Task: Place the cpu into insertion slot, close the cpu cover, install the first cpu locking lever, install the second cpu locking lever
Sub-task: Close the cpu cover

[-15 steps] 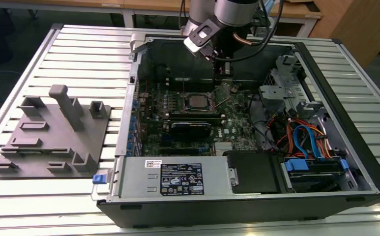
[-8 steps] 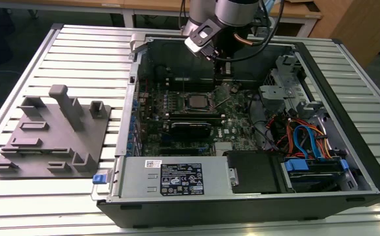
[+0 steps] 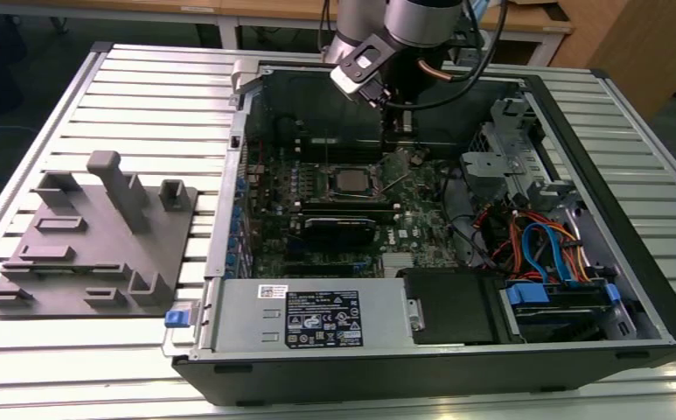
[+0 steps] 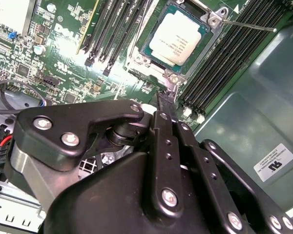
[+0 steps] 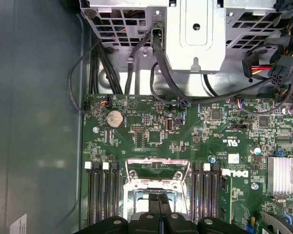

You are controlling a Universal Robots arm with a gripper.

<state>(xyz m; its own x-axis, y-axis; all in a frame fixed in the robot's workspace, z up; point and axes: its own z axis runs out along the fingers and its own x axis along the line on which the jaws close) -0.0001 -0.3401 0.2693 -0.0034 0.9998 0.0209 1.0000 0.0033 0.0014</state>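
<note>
One cpu is seated in the insertion slot. The gripper is held at the slot's rim, jaws together, with open case floor alongside.

My arm is a rounded silver-grey tube, with a black cable looping beside it. My jaws are matte black linkage bars, flat with rounded ends, pinned together by silver screws.
</note>
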